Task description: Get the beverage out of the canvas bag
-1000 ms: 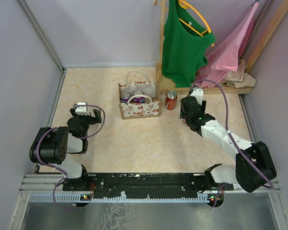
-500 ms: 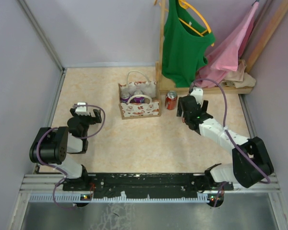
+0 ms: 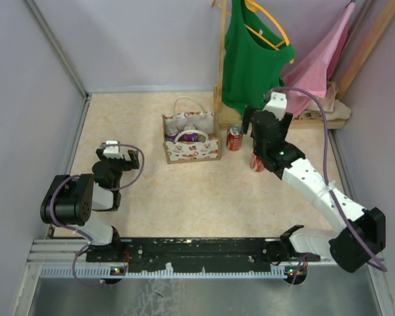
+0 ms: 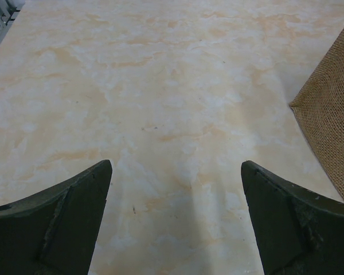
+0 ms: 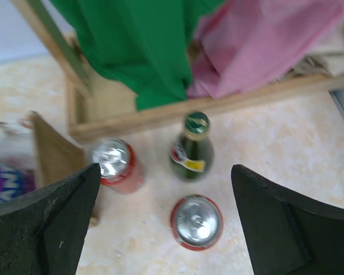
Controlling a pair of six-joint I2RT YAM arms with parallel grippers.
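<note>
The canvas bag (image 3: 191, 150) stands upright at mid table, with a purple can (image 3: 191, 137) and another can (image 3: 172, 133) inside. Its brown side shows in the right wrist view (image 5: 53, 153) and in the left wrist view (image 4: 331, 129). My right gripper (image 3: 265, 127) is open and empty, raised above a red can (image 5: 196, 222), a second red can (image 5: 116, 164) and a green bottle (image 5: 192, 150), all standing right of the bag. My left gripper (image 3: 120, 155) is open and empty, low over bare table left of the bag.
A wooden rack (image 3: 221, 59) with a green top (image 3: 251, 56) and pink cloth (image 3: 316, 66) stands at the back right, its base bar (image 5: 218, 106) just behind the bottle. Purple walls close in the table on three sides.
My right gripper has lifted and moved toward the back. A red can that it covered now shows standing on the table below it. The left arm has not moved.
</note>
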